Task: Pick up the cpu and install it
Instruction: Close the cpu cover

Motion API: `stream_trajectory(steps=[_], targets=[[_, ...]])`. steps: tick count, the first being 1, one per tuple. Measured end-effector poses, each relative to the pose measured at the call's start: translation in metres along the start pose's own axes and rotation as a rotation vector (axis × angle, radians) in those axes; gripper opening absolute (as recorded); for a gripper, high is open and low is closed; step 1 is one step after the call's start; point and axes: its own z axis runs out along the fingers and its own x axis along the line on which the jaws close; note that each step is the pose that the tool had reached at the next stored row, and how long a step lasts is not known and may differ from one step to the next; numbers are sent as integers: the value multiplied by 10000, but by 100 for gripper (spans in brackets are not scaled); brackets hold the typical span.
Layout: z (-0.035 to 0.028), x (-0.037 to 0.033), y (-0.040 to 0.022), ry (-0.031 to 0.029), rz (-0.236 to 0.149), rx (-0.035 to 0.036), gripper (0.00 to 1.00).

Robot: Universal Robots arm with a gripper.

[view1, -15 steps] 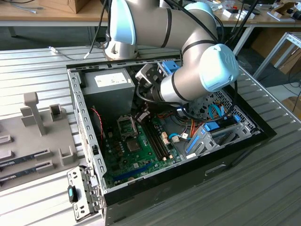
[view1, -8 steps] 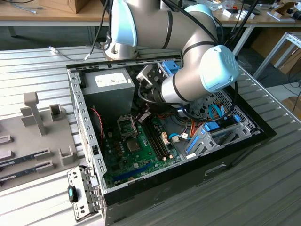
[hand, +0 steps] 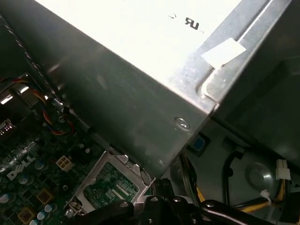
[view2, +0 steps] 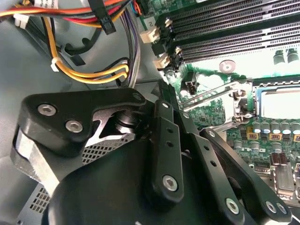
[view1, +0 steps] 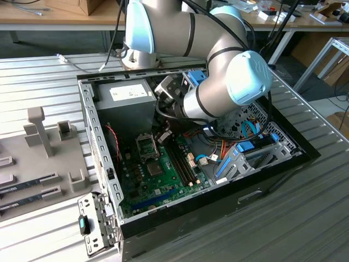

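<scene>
claw (view1: 163, 132): down inside the open computer case (view1: 103, 158), beside the grey power supply (view1: 128, 98), just above the motherboard's socket (view1: 147, 146) | grip state: shut on nothing | cpu: cannot make it out, so its place relative to claw unknown | socket frame (view2: 276, 101) raised

**CPU: one item, in the socket area**

A flat, square, silvery-grey chip, the cpu (view2: 280, 101), is seen in the second wrist view. Its top is washed pale by glare and a thin green rim is visible along one edge. It is laid level within the metal socket frame (view2: 240, 102) on the green motherboard (view2: 211, 115), just beside the row of black memory slots (view2: 225, 28). Part of it is cut off by the picture's border. Whether it is fully seated cannot be told.
</scene>
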Motion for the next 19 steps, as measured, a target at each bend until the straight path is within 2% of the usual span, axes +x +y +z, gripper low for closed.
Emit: stream_trajectory(steps=[2,8,19], targets=[[-1,5,5,-7,-6,-4,11],[-73,8,48,-23,-12,11,11],[-123,18,86,-42,-24,29,11]])
